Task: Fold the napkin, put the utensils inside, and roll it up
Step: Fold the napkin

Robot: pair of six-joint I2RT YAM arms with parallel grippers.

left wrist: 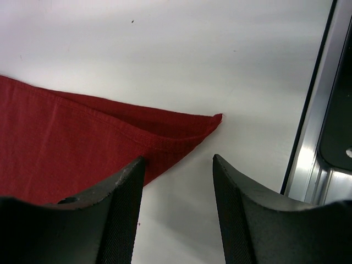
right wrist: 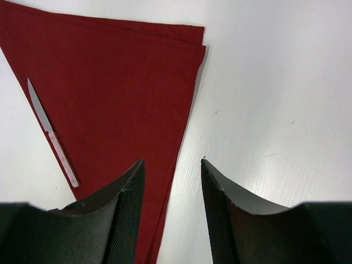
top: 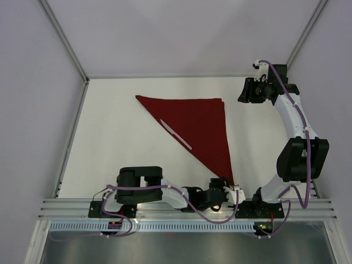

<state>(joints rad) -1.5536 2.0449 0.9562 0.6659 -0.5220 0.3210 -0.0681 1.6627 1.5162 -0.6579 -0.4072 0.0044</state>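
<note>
The dark red napkin [top: 201, 129] lies flat on the white table, folded into a triangle whose long point reaches toward the near edge. The small knife [top: 176, 134], silver blade and pale pink handle, lies along the napkin's left slanted edge. My left gripper [top: 234, 191] is open and low at the napkin's near tip; in the left wrist view the tip [left wrist: 198, 124] lies just ahead of the open gripper [left wrist: 179, 162]. My right gripper [top: 243, 91] is open, raised beside the napkin's far right corner. The right wrist view shows the napkin [right wrist: 121, 82], the knife [right wrist: 52, 132] and the empty gripper [right wrist: 170, 165].
The white table [top: 110, 137] is bounded by pale walls at the back and sides. An aluminium rail [top: 187, 206] runs along the near edge by the arm bases; it shows at the right of the left wrist view [left wrist: 313, 137].
</note>
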